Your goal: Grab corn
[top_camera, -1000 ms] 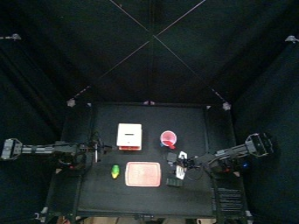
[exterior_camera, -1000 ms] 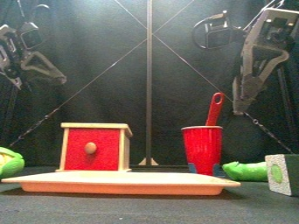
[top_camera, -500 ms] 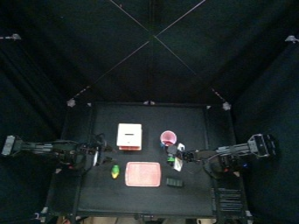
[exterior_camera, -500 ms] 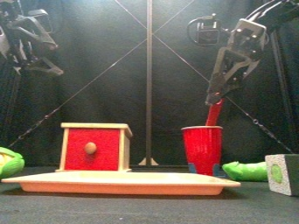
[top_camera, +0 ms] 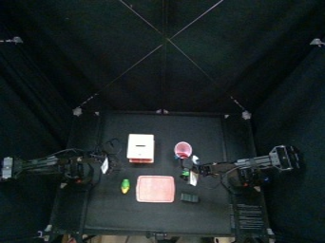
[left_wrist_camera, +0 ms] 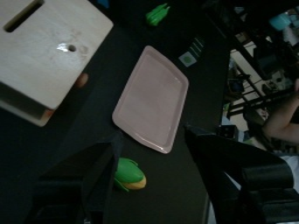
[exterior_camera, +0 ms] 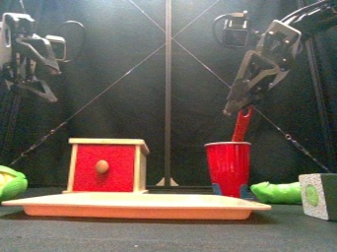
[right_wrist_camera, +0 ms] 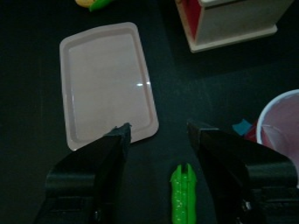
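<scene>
The corn point(top_camera: 124, 186) is a tiny yellow cob with a green end, lying on the table just left of the pink tray point(top_camera: 155, 189). In the left wrist view the corn point(left_wrist_camera: 129, 174) lies between and below my open left jaws. My left gripper point(top_camera: 102, 170) hovers above and slightly behind it; it also shows in the left wrist view point(left_wrist_camera: 146, 144). In the front view the corn point(exterior_camera: 11, 182) is at the left edge. My right gripper point(top_camera: 203, 172) is open and empty right of the tray, above a green toy piece point(right_wrist_camera: 181, 193).
A white and red wooden box point(top_camera: 140, 145) and a red cup point(top_camera: 184, 149) stand behind the tray. A small dark block point(top_camera: 188, 196) lies right of the tray. A grey cube with a green face point(exterior_camera: 318, 195) shows at the front right.
My right gripper has swung left toward the cup and the green piece. My left gripper has shifted a little over the corn's side of the table. Nothing was picked up.
</scene>
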